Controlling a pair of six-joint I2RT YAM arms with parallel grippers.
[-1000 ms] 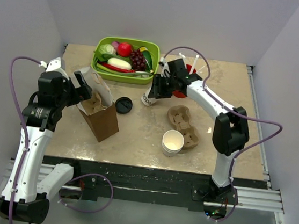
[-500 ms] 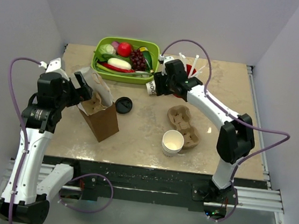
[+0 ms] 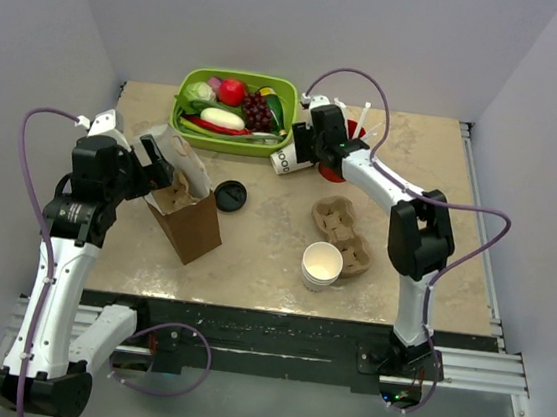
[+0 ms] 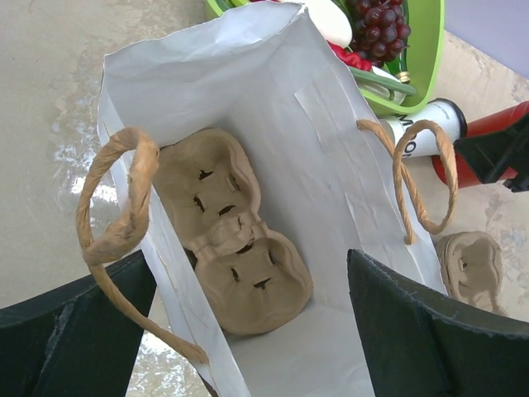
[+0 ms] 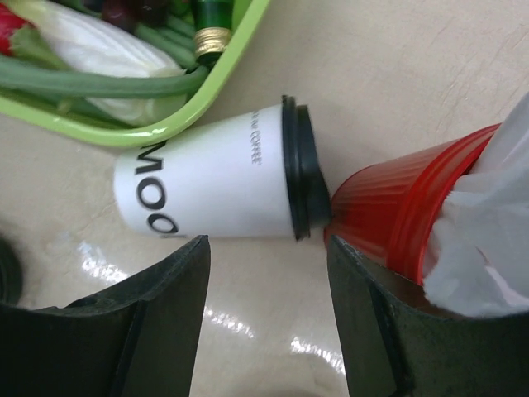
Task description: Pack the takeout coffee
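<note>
Left hand (image 4: 248, 281): fingers wide apart, one on each side of the open mouth of the bag (image 3: 189, 220). No grip on anything can be seen. The bag stands at the left of the table (image 3: 482, 191), leaning, brown outside and white inside, with two twisted paper handles. A carrier (image 4: 231, 231) lies at its bottom with the pockets facing up.

A loose lid (image 3: 230, 195), black, lies flat on the table just right of the bag.

The tray (image 3: 288, 109), green, sits at the far edge and holds vegetables, grapes and a bottle.

The coffee (image 5: 207, 182) lies on its side on the table, just beside the tray's near right corner. Its base points left. Its black lid points right and touches the red cup (image 5: 388, 207).

Right hand (image 5: 266, 273): fingers apart, with bare table between them. The coffee lies just beyond the fingertips and is not held. The red cup stands upright and has white paper in it.

A second carrier (image 3: 344, 236) lies on the table at centre right. A stack of cups (image 3: 321, 264), white and without lids, stands against its near left side.
</note>
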